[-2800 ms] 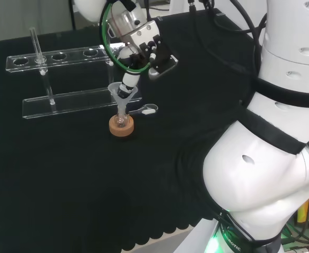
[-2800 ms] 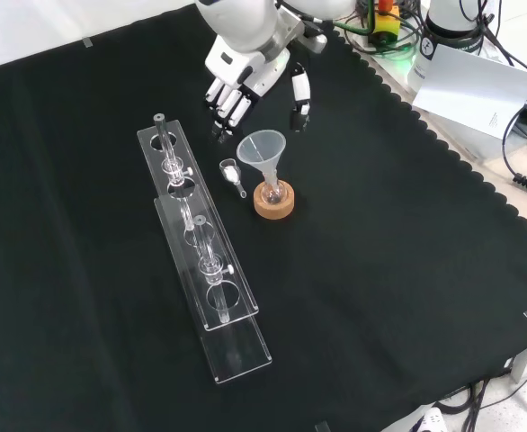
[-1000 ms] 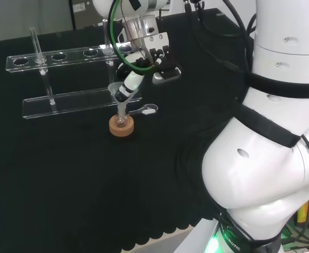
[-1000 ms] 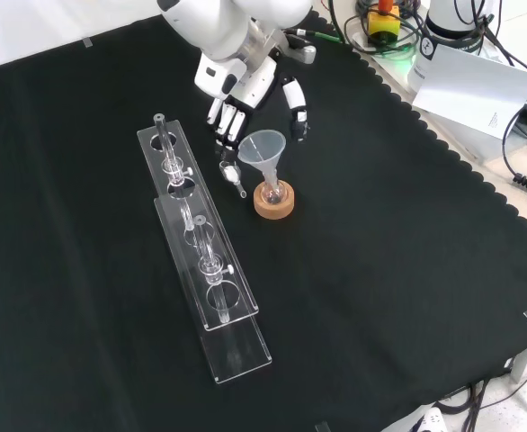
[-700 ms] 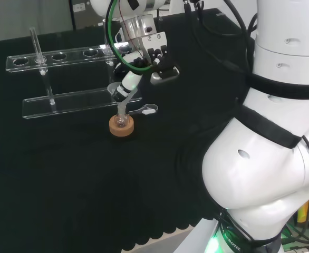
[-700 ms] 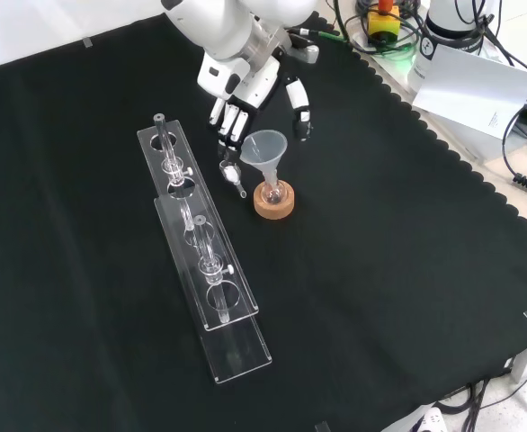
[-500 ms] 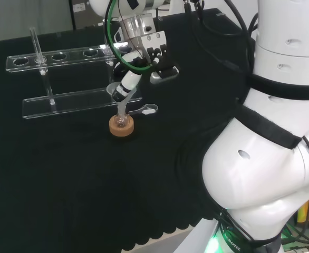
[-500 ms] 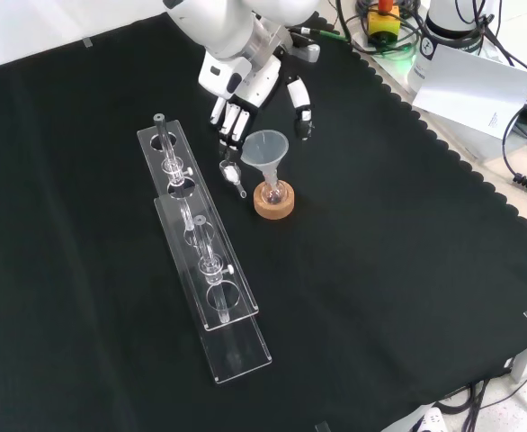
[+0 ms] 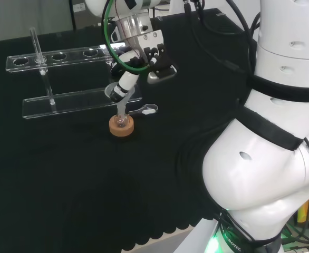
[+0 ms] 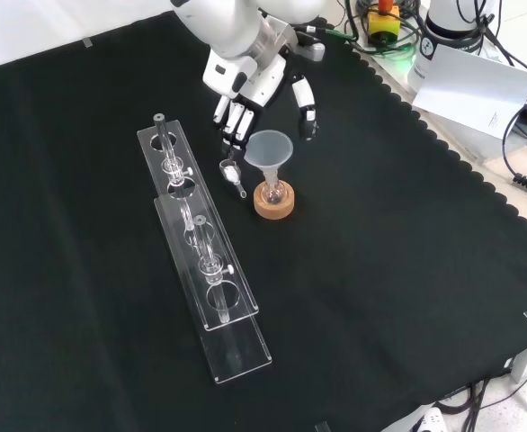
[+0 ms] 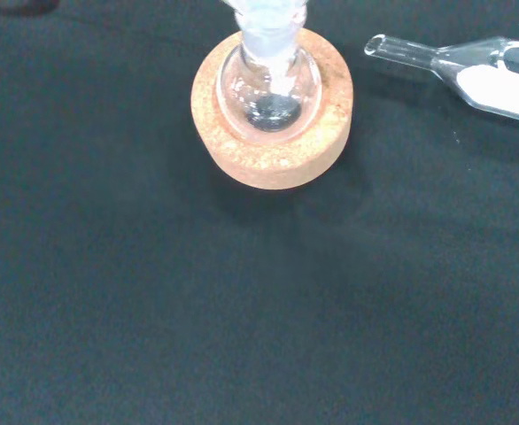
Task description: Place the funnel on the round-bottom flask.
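**Funnel seated in the flask; hand still close**

Look at the front view: the clear cone-shaped plastic funnel (image 10: 268,149) now stands with its stem down in the neck of the small clear round-bottom glass flask (image 10: 273,192), which sits in the tan cork ring stand (image 10: 273,202) on the black-cloth desk (image 10: 398,270). Over the last few seconds the funnel and flask have stayed put, while the black and white hand (image 10: 250,85) has drifted slightly down and sideways near the funnel's rim. Its fingers are still close beside the cone; you can see dark cloth between them and the rim in the front view.

You can take that as the placement being done, or all but done. The funnel stands without support, though it leans slightly in the head view (worth a check before you call it finished).

As for the hand's pose: it hangs above and behind the funnel in the front view, palm turned down toward the desk, fingers (image 10: 234,117) relaxed and spread, thumb (image 10: 307,110) apart on the other side, holding nothing. In the head view one finger overlaps the funnel's mouth (image 9: 116,93), so you cannot rule out a light touch from that angle.

A small clear glass scoop with white powder (image 10: 232,174) lies on the cloth just beside the cork ring, under the fingers. The long clear acrylic tube rack (image 10: 200,247) stands well apart.
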